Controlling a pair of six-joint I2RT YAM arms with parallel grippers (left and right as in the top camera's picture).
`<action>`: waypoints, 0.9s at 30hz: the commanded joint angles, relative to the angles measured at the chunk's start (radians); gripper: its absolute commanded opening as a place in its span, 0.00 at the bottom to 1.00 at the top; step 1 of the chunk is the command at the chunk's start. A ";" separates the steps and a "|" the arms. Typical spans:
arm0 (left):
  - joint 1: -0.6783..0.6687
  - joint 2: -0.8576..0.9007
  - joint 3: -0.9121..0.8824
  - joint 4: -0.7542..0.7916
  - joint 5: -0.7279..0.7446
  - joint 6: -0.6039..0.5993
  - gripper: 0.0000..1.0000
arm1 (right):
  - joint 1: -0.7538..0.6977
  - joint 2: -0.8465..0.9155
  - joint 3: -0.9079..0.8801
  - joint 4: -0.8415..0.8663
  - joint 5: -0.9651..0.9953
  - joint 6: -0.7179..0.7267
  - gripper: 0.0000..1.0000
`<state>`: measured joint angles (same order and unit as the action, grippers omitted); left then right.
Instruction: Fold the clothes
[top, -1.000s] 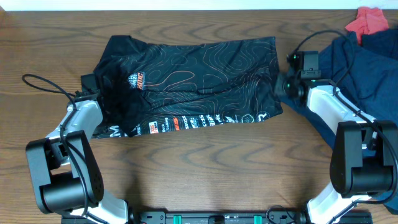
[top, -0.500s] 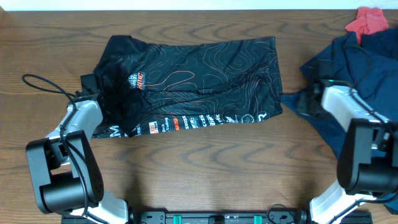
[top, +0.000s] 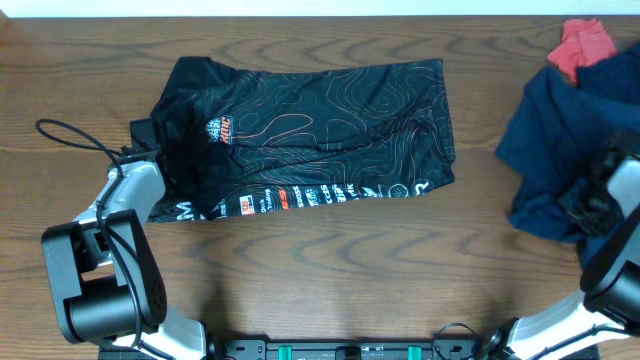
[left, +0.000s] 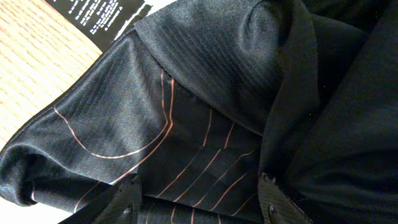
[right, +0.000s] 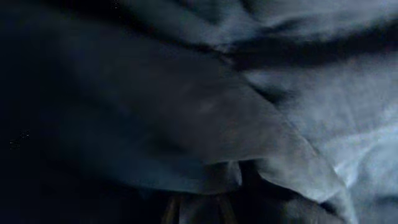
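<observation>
**Jersey lies spread as left arm works its sleeve edge**

The black jersey (top: 320, 130) lies flat on the wooden table (top: 330, 270), its chest logo and bottom row of white and orange lettering facing up. It spreads out ahead of the left gripper (left: 199, 200), which sits at the garment's end nearest that arm. In the left wrist view the two fingertips (left: 127, 198) stand apart at the bottom of the frame, with bunched black fabric and its thin orange lines filling the space between and beyond them. A strip of bare wood shows off to one side of the gripper.

The right gripper (top: 588, 203) is well apart from the jersey and rests on the near edge of a rumpled navy garment (top: 550, 130). Its wrist view is dark and filled with blue folds, so whether its fingers are apart or closed cannot be told. A small red cloth (top: 583, 45) lies beyond it, touching the navy heap's far side.
</observation>
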<state>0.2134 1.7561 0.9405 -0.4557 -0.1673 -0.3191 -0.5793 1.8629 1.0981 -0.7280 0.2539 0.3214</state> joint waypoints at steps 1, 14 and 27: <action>0.003 0.041 -0.041 -0.021 0.003 -0.005 0.63 | -0.035 -0.047 0.038 0.001 -0.138 -0.022 0.24; 0.003 0.041 -0.041 -0.021 0.003 -0.005 0.63 | 0.340 -0.190 0.114 0.096 -0.666 -0.278 0.53; 0.003 0.041 -0.041 -0.030 0.003 -0.005 0.63 | 0.651 0.119 0.107 0.229 -0.497 -0.273 0.57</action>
<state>0.2134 1.7561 0.9405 -0.4595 -0.1680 -0.3195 0.0486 1.9465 1.2087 -0.5121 -0.2768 0.0593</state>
